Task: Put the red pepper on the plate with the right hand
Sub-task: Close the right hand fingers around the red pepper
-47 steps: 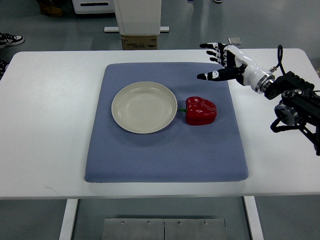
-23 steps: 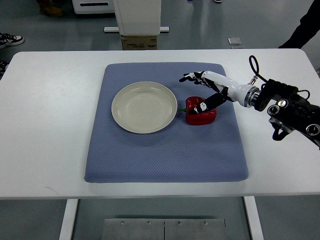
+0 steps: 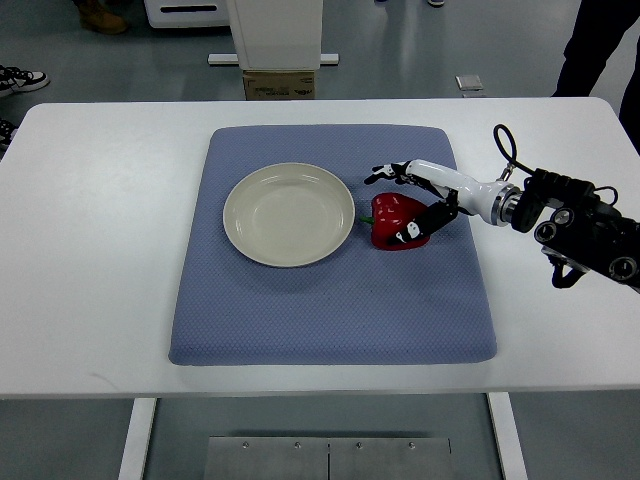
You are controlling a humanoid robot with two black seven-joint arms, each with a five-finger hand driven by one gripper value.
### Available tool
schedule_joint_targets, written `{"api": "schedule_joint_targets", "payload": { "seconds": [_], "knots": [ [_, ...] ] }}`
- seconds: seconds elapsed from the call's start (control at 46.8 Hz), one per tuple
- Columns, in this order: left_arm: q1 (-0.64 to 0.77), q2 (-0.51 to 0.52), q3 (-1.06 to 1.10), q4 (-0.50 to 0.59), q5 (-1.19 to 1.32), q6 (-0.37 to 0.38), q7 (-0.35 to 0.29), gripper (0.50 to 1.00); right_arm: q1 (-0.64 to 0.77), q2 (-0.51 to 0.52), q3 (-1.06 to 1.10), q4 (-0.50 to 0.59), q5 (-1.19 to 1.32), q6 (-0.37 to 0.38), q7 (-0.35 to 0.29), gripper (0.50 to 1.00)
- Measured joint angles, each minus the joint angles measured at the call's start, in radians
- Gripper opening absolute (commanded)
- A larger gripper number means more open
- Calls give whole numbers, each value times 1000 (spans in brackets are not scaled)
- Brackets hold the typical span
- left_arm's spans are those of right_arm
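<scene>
The red pepper (image 3: 392,214) lies on the blue mat (image 3: 330,310), just right of the empty cream plate (image 3: 288,215), its green stem pointing at the plate rim. My right hand (image 3: 393,205) reaches in from the right and straddles the pepper. Its thumb (image 3: 409,234) rests against the pepper's near side. Its fingers (image 3: 386,173) are spread just beyond the far side, not pressed on it. The pepper still sits on the mat. The left arm is not in view.
The mat lies on a white table (image 3: 90,250). A cardboard box (image 3: 280,85) and a white post stand beyond the far edge. A person's dark legs (image 3: 600,45) stand at the top right. Shoes (image 3: 20,78) are on the floor at top left.
My right hand came down from the mat's far right corner to the pepper. Over the last half second its thumb moved to the pepper's near side and the fingers settled around it.
</scene>
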Motion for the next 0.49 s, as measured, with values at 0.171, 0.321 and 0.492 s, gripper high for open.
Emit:
{"api": "schedule_joint_targets", "payload": {
  "seconds": [0.171, 0.321, 0.492],
  "knots": [
    [0, 0, 0, 0, 0, 0, 0, 1000, -4, 0, -2, -16, -10, -1, 0, 952],
    [0, 0, 0, 0, -1, 0, 0, 1000, -4, 0, -33, -25, -10, 0, 10, 943],
    [0, 0, 0, 0, -1, 0, 0, 1000, -2, 0, -44, -24, -10, -1, 19, 924]
  ]
}}
